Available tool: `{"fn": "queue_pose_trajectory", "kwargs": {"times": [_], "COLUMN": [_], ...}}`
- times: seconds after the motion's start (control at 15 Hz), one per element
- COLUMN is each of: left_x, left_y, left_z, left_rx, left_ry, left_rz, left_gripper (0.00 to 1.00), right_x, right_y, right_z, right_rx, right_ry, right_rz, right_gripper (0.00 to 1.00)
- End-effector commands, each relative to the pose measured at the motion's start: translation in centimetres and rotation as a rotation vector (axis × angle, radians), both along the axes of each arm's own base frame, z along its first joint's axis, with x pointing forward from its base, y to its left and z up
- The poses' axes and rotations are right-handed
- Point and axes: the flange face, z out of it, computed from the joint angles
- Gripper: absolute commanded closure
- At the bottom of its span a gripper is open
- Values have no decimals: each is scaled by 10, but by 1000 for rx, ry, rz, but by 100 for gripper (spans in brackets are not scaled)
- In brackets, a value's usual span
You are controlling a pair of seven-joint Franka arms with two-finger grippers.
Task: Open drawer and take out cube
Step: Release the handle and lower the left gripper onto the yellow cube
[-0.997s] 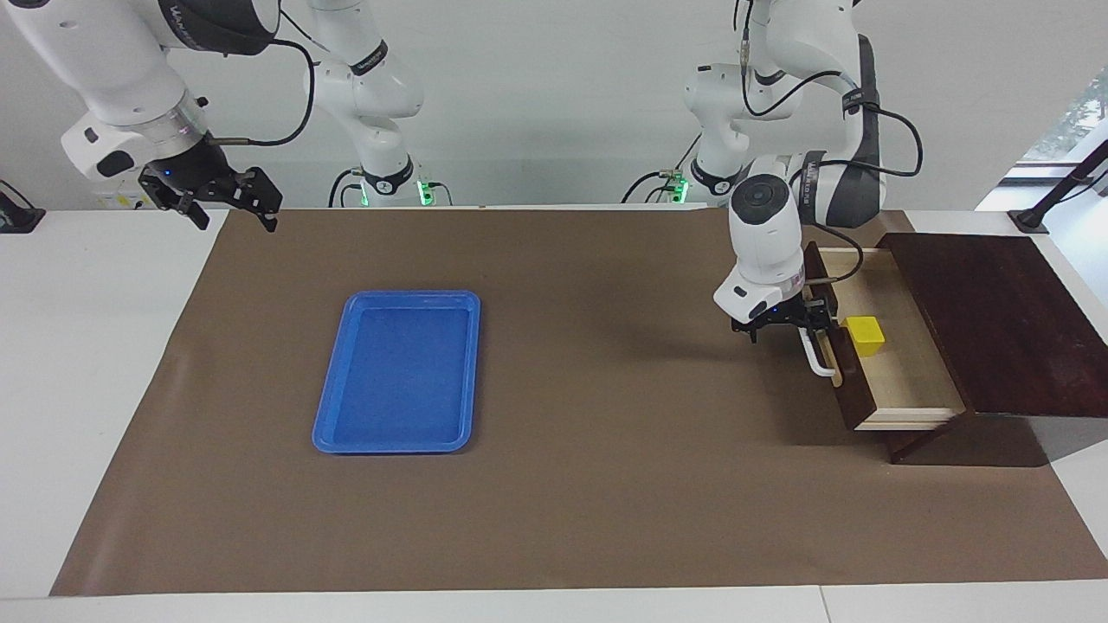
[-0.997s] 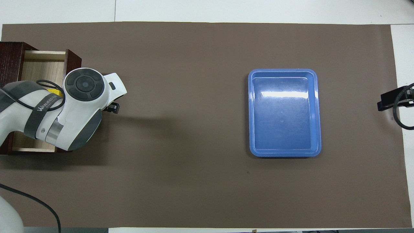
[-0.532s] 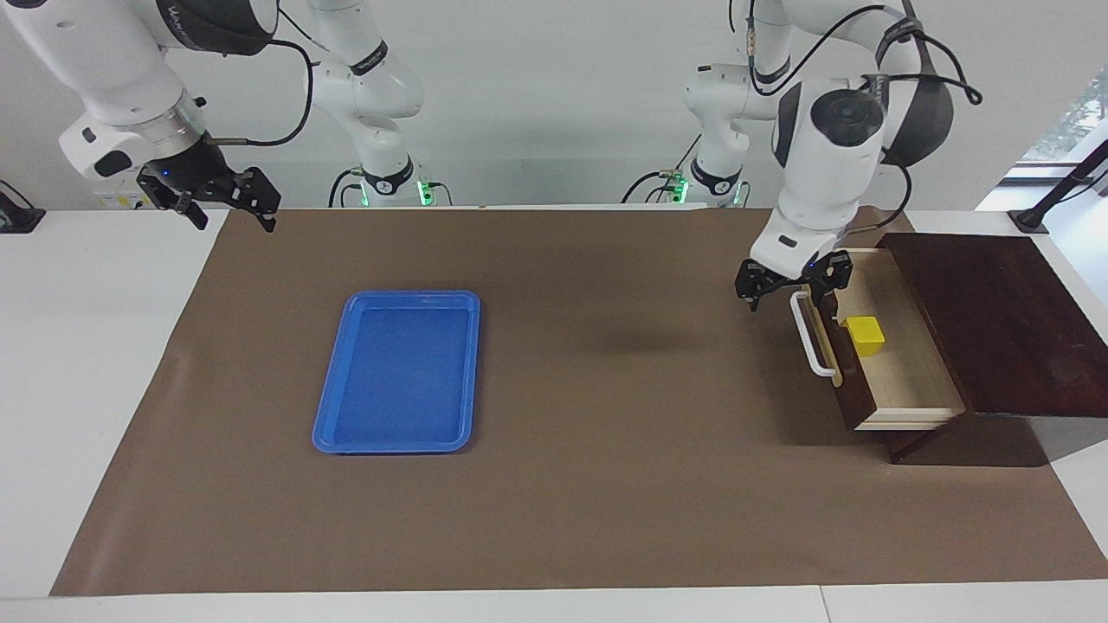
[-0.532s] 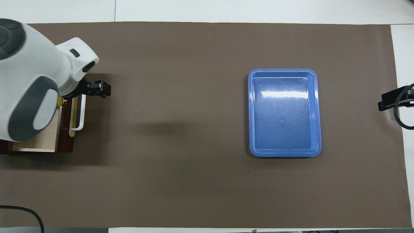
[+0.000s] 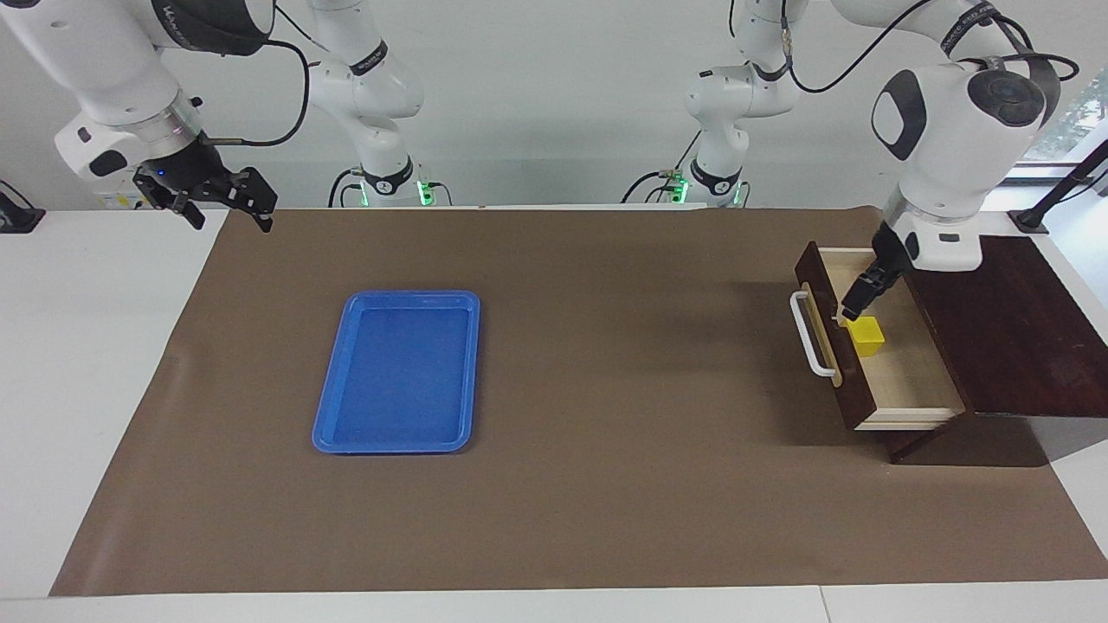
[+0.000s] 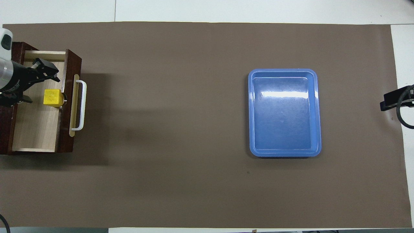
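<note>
Overhead view shows both left fingers [image 6: 48, 69] spread wide above the open drawer [image 6: 35, 129], holding nothing; the facing view shows only one dark fingertip of the left gripper [image 5: 853, 307]. The cube [image 5: 865, 336] lies just under the fingers, against the drawer front, pale floor free around it. The right gripper [image 5: 227, 201] waits open over the middle of the mat's side edge.

Cube [image 6: 52, 97] in open drawer [image 6: 35, 129]

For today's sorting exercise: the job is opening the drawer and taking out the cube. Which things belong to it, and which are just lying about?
Belong to the job:
drawer, pulled open
cube, inside it
left end effector, over the drawer

Lying about:
blue tray
right end effector, waiting
</note>
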Motion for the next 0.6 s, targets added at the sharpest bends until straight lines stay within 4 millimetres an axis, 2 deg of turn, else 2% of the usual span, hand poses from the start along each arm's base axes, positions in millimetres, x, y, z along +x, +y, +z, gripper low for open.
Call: {"fn": "queue_pose_trajectory", "kwargs": {"times": [0.0, 0.33, 0.53], "left_x": [2, 11, 12], "left_y": [15, 29, 38], "left_z": [-16, -41, -48], "left_rx": [-50, -69, -69], "left_ry": [-38, -41, -34], "left_rz": [263, 573, 631], "left_gripper": [0, 0, 0], "right_x": [-2, -2, -2], "right_y": [-3, -3, -5], "right_z": [1, 1, 1], "right_rx": [10, 8, -1], "right_ry": [-15, -15, -14], "right_rz": [-10, -9, -9], "right_gripper": [0, 0, 0]}}
